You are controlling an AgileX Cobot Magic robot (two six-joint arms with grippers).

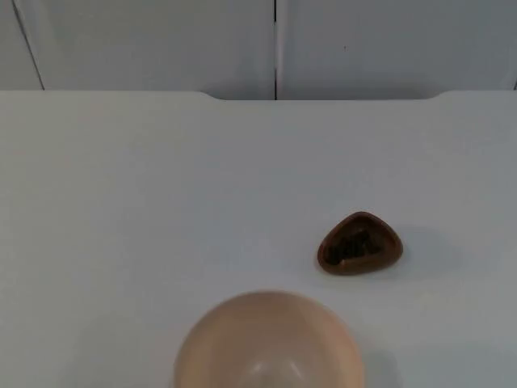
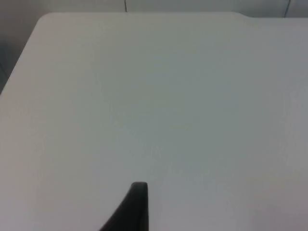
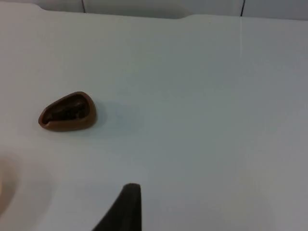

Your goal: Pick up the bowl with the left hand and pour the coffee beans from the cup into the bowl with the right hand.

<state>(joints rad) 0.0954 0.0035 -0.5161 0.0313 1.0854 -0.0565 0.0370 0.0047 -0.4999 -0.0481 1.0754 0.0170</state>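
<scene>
A beige bowl [image 1: 268, 343] stands upright at the table's front edge, near the middle, with its near side cut off. A small brown cup [image 1: 359, 242] with a pointed spout stands to its right and a little farther back, with dark coffee beans inside. The right wrist view takes in the same cup [image 3: 67, 111], some way ahead of my right gripper [image 3: 126, 207], and a sliver of the bowl [image 3: 3, 192]. My left gripper [image 2: 134, 207] hangs over bare table top with nothing near it. My left arm is moving and my right arm waits, both away from the objects.
The white table [image 1: 161, 178] runs back to a grey partition wall [image 1: 161, 40]. A shallow notch [image 1: 323, 97] cuts into the table's far edge at the middle. The table's rounded far left corner [image 2: 43, 19] lies ahead of the left gripper.
</scene>
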